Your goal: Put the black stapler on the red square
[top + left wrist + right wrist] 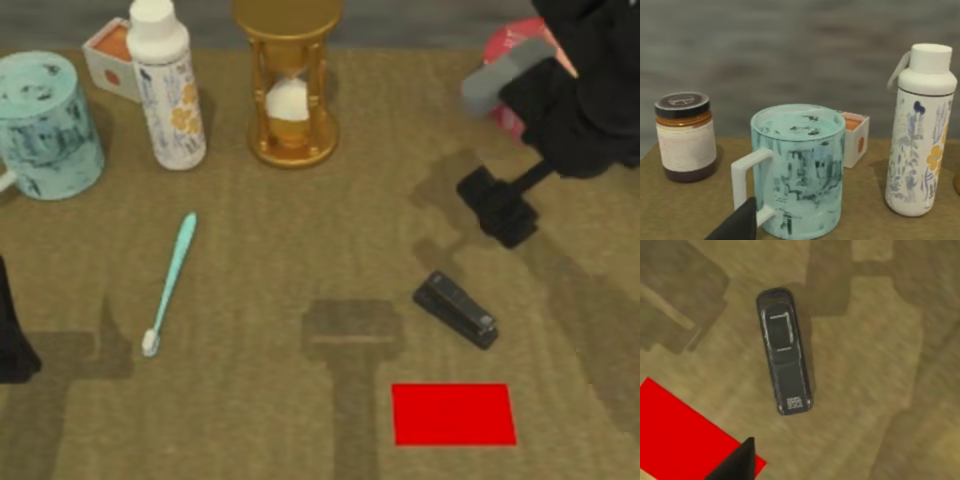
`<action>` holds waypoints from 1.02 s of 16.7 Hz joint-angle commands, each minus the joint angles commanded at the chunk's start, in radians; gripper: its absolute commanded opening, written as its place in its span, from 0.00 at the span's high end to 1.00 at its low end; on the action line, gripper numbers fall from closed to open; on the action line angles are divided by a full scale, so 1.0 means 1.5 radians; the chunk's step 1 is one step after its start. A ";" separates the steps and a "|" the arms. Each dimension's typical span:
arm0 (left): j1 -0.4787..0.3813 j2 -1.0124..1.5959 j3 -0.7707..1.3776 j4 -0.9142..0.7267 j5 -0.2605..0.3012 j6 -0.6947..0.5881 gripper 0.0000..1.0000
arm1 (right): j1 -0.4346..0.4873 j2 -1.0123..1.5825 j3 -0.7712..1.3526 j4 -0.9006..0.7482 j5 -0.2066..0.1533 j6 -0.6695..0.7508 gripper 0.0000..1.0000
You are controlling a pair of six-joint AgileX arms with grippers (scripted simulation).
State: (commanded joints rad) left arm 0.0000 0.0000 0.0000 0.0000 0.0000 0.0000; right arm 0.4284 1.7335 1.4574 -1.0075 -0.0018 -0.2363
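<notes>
The black stapler (457, 309) lies flat and slanted on the brown table, right of centre. From above in the right wrist view the stapler (785, 352) shows whole, with nothing touching it. The red square (453, 414) lies bare just in front of it, a small gap between them, and one corner of the red square (680, 435) shows beside the stapler. My right gripper (497, 208) hangs open above the table, behind and slightly right of the stapler, holding nothing. One of its fingertips (742, 460) shows over the red corner. My left gripper (12, 350) stays parked at the table's left edge.
Along the back stand a pale turquoise mug (45, 125), a small white-and-orange box (110, 58), a white flowered bottle (168, 85) and a golden hourglass (290, 80). A turquoise toothbrush (170, 283) lies left of centre. A red object (505, 50) sits under my right arm. A brown jar (685, 135) stands beside the mug.
</notes>
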 joint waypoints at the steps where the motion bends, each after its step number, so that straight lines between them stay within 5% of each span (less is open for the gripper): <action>1: 0.000 0.000 0.000 0.000 0.000 0.000 0.00 | 0.013 0.052 0.047 -0.031 0.000 -0.007 0.00; 8: 0.000 0.000 0.000 0.000 0.000 0.000 0.00 | 0.072 0.290 0.268 -0.164 0.003 -0.040 0.00; 17: 0.000 0.000 0.000 0.000 0.000 0.000 0.00 | 0.074 0.308 0.258 -0.143 0.003 -0.042 0.00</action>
State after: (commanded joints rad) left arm 0.0000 0.0000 0.0000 0.0000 0.0000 0.0000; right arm 0.5398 2.1958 1.8440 -1.2221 0.0035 -0.2994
